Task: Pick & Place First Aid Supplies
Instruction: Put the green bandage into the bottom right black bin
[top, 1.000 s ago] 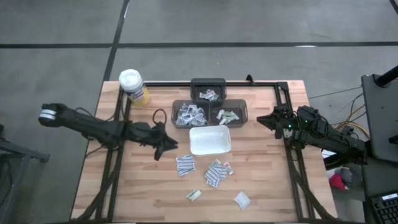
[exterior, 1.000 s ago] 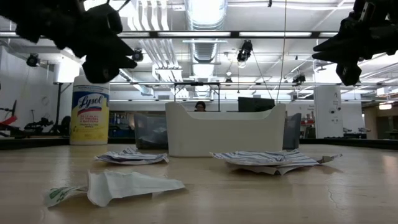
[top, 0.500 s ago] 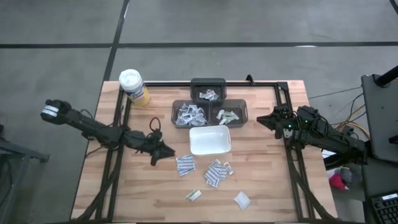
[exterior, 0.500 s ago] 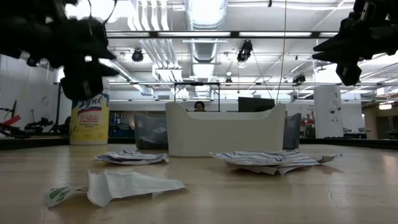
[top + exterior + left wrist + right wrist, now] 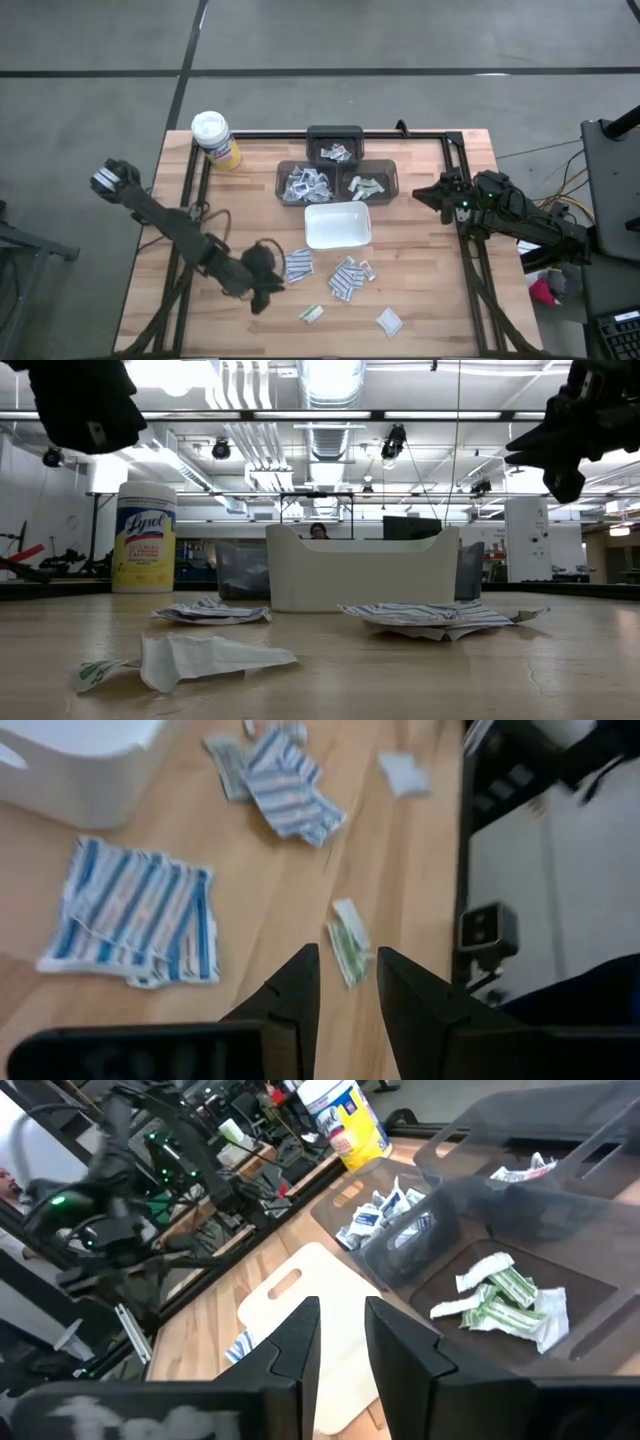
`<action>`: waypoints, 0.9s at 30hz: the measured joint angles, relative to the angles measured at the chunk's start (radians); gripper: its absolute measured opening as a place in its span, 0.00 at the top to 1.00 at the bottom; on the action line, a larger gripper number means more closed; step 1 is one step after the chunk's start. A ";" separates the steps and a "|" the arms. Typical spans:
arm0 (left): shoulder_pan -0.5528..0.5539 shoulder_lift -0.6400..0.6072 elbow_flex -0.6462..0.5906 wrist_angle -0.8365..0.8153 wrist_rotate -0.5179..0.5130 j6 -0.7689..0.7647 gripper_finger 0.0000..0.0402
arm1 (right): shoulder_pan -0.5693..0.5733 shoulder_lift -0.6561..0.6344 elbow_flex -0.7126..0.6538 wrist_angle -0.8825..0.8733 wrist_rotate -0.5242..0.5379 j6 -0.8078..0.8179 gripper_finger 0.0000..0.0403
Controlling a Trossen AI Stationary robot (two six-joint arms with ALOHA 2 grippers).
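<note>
Sorting looks part done: three dark bins (image 5: 338,170) near the table's (image 5: 430,290) back edge already hold packets, while the white tray (image 5: 337,225) mid-table looks empty. Loose first aid supplies (image 5: 345,278) lie toward the front edge: two striped stacks (image 5: 297,265), a greenish packet (image 5: 311,314) and a white one (image 5: 388,321). The left gripper (image 5: 262,297) hovers beside the left stack, fingers slightly parted, holding nothing. The right gripper (image 5: 425,192) waits near the right edge, fingers slightly parted, empty. Bare wood at the front-left corner gives approach room; the frame rails crowd both side edges
</note>
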 joint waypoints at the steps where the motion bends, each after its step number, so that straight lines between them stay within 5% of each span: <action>1: -0.006 0.033 0.037 -0.038 0.000 -0.004 0.76 | 0.000 0.000 0.000 -0.007 0.000 0.000 0.80; 15: -0.012 0.314 0.279 -0.164 0.065 0.011 0.76 | 0.000 0.000 0.000 -0.013 0.000 0.000 0.82; 27: -0.015 0.536 0.508 -0.178 0.094 -0.143 0.76 | 0.000 0.001 0.000 -0.013 0.000 0.000 0.81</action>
